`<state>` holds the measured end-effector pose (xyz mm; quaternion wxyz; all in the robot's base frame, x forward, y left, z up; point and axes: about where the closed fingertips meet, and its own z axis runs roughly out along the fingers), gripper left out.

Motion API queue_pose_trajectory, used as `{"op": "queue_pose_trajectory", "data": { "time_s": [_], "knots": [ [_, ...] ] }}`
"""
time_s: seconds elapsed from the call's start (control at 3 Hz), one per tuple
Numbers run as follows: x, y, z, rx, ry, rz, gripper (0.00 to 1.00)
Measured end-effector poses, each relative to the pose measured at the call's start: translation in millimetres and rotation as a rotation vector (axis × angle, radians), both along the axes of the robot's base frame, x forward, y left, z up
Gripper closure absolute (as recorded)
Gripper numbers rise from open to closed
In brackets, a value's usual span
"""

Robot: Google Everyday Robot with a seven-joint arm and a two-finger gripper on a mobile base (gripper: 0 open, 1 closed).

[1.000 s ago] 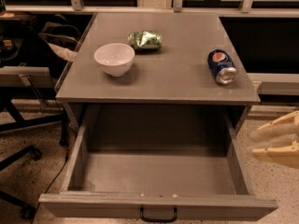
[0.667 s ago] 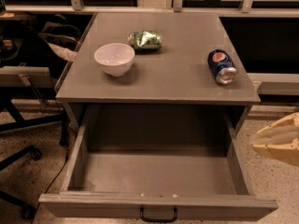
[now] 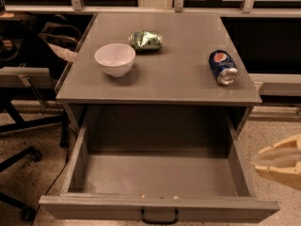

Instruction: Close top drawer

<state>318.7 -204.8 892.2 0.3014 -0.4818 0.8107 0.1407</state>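
The top drawer [image 3: 160,206] is a wide grey drawer pulled fully out of the grey cabinet, its deep box interior empty. A small black loop handle [image 3: 160,217] sits at the centre of its front, at the bottom edge of the camera view. My gripper [image 3: 263,164] is at the right edge, beside and outside the drawer's right wall, its cream fingers [image 3: 282,161] pointing left, close together with nothing between them. It does not touch the drawer.
On the cabinet top [image 3: 188,84] stand a white bowl [image 3: 115,58], a dented green soda can and a blue soda can [image 3: 223,67] lying on its side. An office chair base [image 3: 19,173] is at the left on the speckled floor.
My gripper has drawn a little to the right and down, away from the drawer's right wall, and its fingers have come closer together. The drawer has not moved.
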Motion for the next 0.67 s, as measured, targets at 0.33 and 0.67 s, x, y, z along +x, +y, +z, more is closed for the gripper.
{"op": "queue_pose_trajectory", "data": {
  "time_s": [0.33, 0.67],
  "knots": [
    [-13, -7, -23, 0.026, 0.008, -0.054, 1.0],
    [-20, -10, -48, 0.031, -0.005, -0.13, 1.0]
  ]
}}
